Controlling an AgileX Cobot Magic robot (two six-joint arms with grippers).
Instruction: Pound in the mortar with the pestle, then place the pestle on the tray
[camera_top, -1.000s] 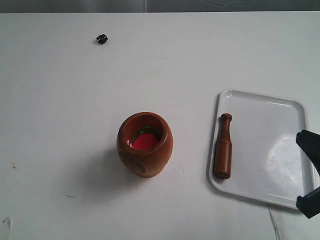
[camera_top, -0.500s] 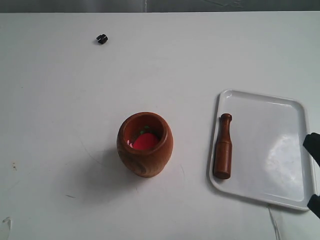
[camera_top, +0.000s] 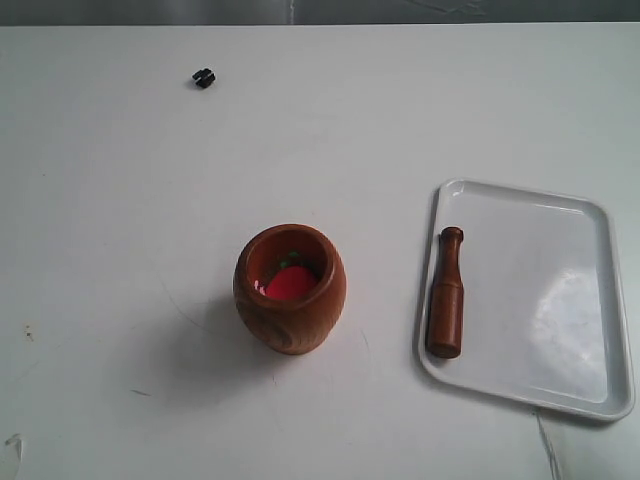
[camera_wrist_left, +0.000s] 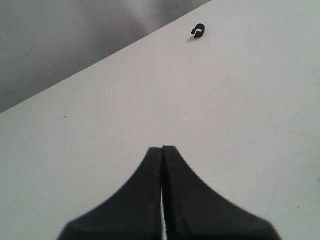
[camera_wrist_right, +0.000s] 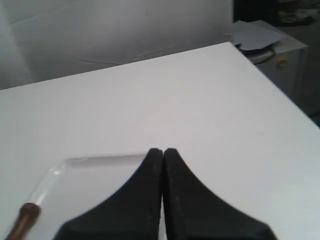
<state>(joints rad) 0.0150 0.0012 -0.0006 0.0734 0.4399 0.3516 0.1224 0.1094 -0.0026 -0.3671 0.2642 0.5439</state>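
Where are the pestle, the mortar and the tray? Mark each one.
pestle (camera_top: 446, 305), exterior view, on its thick lower body.
mortar (camera_top: 291, 325), exterior view, on its front outer wall.
tray (camera_top: 545, 270), exterior view, on its bare floor beside the pestle.

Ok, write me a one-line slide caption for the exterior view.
Pestle lies in the white tray along the rim nearest the wooden mortar, which stands apart on the table holding something red.
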